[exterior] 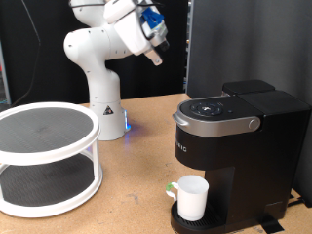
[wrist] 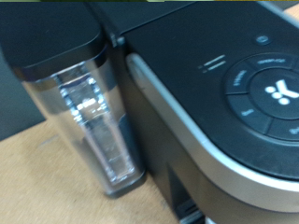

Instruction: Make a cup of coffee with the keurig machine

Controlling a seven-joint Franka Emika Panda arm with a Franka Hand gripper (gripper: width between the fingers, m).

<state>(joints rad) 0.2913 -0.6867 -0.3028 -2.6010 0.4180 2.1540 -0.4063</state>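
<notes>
A: Nearest? White cup [exterior: 191, 198] on the black keurig machine [exterior: 239, 156] drip tray; white two-tier turntable [exterior: 46, 156] at exterior left.

B: Gripper [exterior: 154, 56] hangs high behind, spread unclear. Wrist view alone shows the clear water tank [wrist: 93, 126].

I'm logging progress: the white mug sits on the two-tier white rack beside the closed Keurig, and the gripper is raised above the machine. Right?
Not quite. The exterior view shows the mug on the Keurig drip tray, under the spout; the rack holds nothing visible. The lid is closed, the gripper raised.
</notes>
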